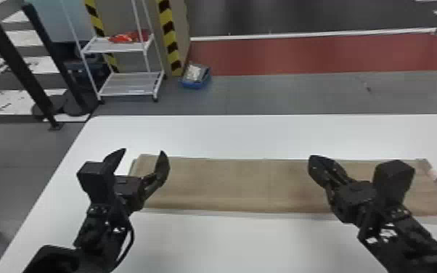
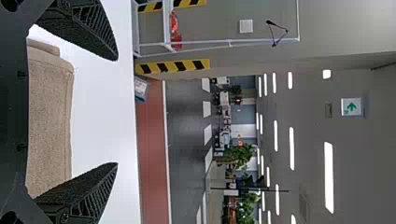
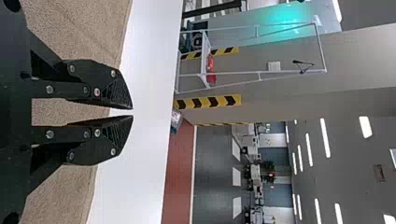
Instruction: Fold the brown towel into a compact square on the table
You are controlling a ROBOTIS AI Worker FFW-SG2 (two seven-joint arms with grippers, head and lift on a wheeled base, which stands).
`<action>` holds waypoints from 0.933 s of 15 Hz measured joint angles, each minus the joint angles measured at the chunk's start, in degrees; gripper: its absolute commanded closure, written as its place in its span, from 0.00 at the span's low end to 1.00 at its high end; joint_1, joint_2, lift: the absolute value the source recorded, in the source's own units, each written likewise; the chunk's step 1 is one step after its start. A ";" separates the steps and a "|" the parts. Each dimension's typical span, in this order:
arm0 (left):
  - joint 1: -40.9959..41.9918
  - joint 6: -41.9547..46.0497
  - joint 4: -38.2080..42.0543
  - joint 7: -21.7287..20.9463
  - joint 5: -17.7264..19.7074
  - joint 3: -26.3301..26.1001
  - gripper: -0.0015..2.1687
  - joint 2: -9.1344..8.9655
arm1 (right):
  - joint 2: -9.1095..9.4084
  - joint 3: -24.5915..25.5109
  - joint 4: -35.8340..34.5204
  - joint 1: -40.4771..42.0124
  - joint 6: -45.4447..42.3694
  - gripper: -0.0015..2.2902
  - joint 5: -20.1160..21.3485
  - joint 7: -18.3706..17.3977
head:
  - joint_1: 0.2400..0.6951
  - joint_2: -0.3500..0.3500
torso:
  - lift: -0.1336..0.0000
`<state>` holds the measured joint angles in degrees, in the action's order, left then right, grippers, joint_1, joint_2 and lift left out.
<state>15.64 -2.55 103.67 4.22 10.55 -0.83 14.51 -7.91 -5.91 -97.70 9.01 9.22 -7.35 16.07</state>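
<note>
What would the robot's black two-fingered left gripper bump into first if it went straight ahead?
Probably nothing close by. The left gripper points forward over the smooth white table toward its far edge, and that way looks free. It is well above the tabletop, so it should clear it.

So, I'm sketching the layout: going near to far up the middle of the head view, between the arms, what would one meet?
Smooth white tabletop → brown cloth towel lying in a long flat strip → the tabletop's far part → grey floor → dull red floor strip → thin white line → dark grey floor.
</note>
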 measured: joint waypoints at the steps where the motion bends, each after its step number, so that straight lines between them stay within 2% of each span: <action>1: 0.00 -0.84 -0.05 -0.01 0.04 0.37 0.04 0.06 | 0.00 -1.06 1.62 -1.12 -0.07 0.93 0.32 0.03 | 1.00 0.73 | 0.07; 6: -0.65 -10.22 -0.39 -1.76 0.40 1.90 0.09 0.19 | 0.14 -5.52 6.72 -3.27 -1.79 0.93 1.59 0.04 | 1.00 0.81 | 0.07; 14: -4.97 -25.97 -0.40 -3.00 1.69 4.01 0.10 0.94 | 0.00 -5.70 5.77 -1.61 -2.33 0.93 2.62 0.03 | 1.00 0.85 | 0.07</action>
<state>10.67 -28.52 103.27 1.22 12.24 3.19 15.45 -7.91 -11.61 -91.93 7.40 6.89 -4.73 16.10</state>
